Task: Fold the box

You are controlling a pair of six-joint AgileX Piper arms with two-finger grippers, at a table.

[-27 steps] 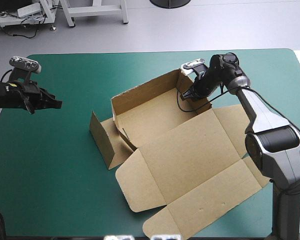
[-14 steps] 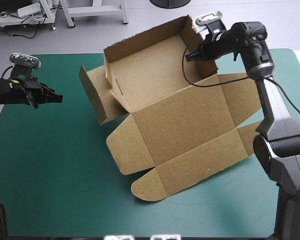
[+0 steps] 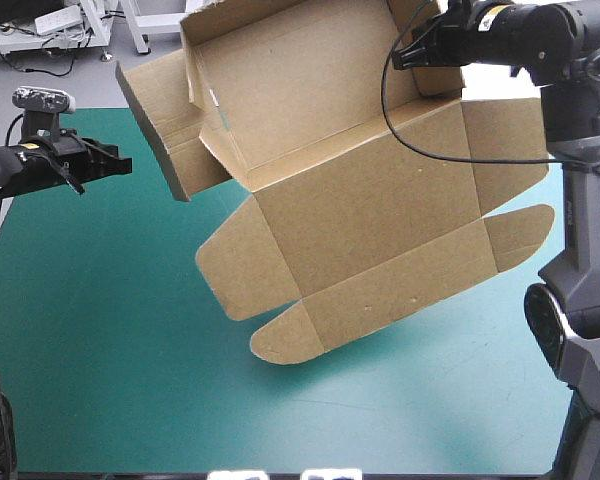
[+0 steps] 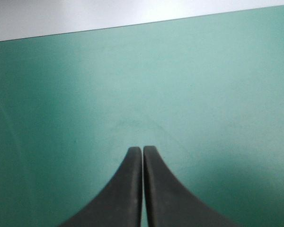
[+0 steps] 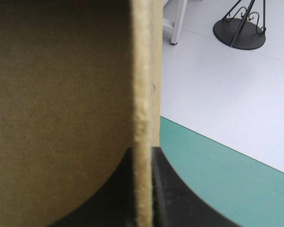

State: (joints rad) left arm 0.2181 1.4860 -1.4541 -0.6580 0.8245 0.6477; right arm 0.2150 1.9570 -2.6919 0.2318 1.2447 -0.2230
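Right gripper (image 5: 142, 153): pinching the box (image 3: 360, 210) wall
Left gripper (image 4: 142, 150): pressed together, empty
Risk: one-edge grip, hanging box may slip

The right gripper (image 3: 412, 52), clamped on a wall of the brown box (image 3: 360, 200), has climbed from mid-frame to the upper right, hauling the whole sheet off the teal-green table (image 3: 110, 340); its tray part now reaches the top edge, the lid flaps hanging at centre. The left gripper (image 3: 123, 165) has edged slightly upward.
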